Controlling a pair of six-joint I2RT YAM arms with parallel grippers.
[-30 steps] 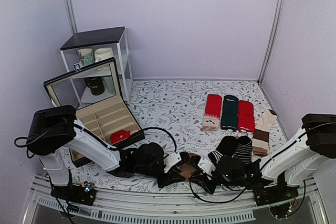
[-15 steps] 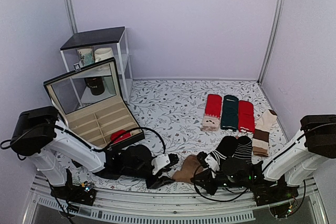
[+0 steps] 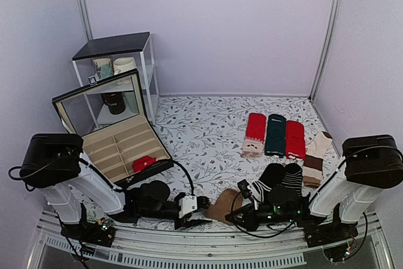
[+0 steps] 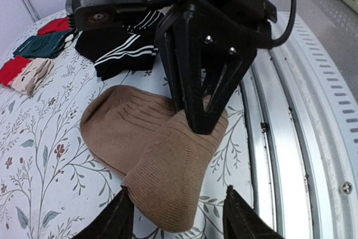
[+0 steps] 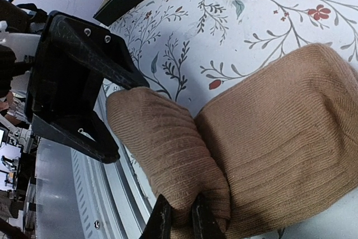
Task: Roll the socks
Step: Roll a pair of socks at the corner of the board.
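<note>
The socks (image 3: 221,206) are a tan-brown knitted bundle lying on the flowered cloth at the near edge, between my two grippers. In the left wrist view the socks (image 4: 146,148) lie folded, and one ribbed end reaches between my left gripper's (image 4: 179,223) fingers without touching them. That left gripper (image 3: 204,210) stands open just left of the bundle. My right gripper (image 5: 180,218) is shut on a fold of the socks (image 5: 263,138), pinching the knit between its two thin fingers. From above, the right gripper (image 3: 232,215) sits at the bundle's right side.
Black white-striped socks (image 3: 280,178) lie just behind the right gripper. Red and dark green flat socks (image 3: 275,134) and a beige-brown pair (image 3: 316,154) lie further back. An open black box (image 3: 112,131) with a red bundle (image 3: 145,163) stands left, a shelf (image 3: 116,47) behind. A metal rail (image 3: 208,251) runs along the near edge.
My left gripper opened, let go of the socks and drew back to the left. The right gripper closed on the bundle. The brown socks now show more fully between the grippers.
</note>
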